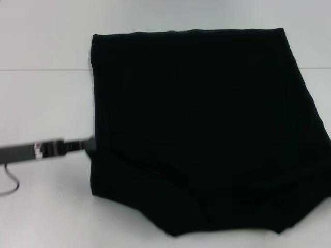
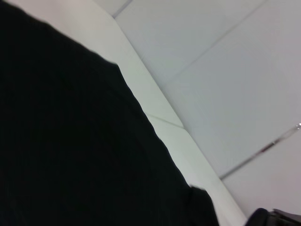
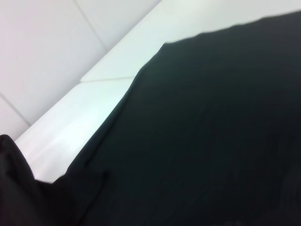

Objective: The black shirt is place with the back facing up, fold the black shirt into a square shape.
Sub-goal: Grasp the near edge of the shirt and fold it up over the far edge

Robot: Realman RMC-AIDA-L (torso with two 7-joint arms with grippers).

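The black shirt point(image 1: 201, 129) lies on the white table point(image 1: 46, 103) as a broad dark block. Its far edge is straight, and its near edge is bunched into uneven folds. No lettering shows. My left arm reaches in low from the left, and the left gripper point(image 1: 89, 145) meets the shirt's left edge about halfway down, with its tip lost against the black cloth. The left wrist view is filled by the shirt point(image 2: 80, 141) close up beside the table. The right wrist view shows the shirt point(image 3: 207, 132) at close range too. The right gripper appears in part at the lower left of that view.
A thin seam line point(image 1: 41, 69) crosses the white table behind the shirt. A grey cable point(image 1: 11, 186) loops under the left arm near the left edge. Bare white surface lies left of and beyond the shirt.
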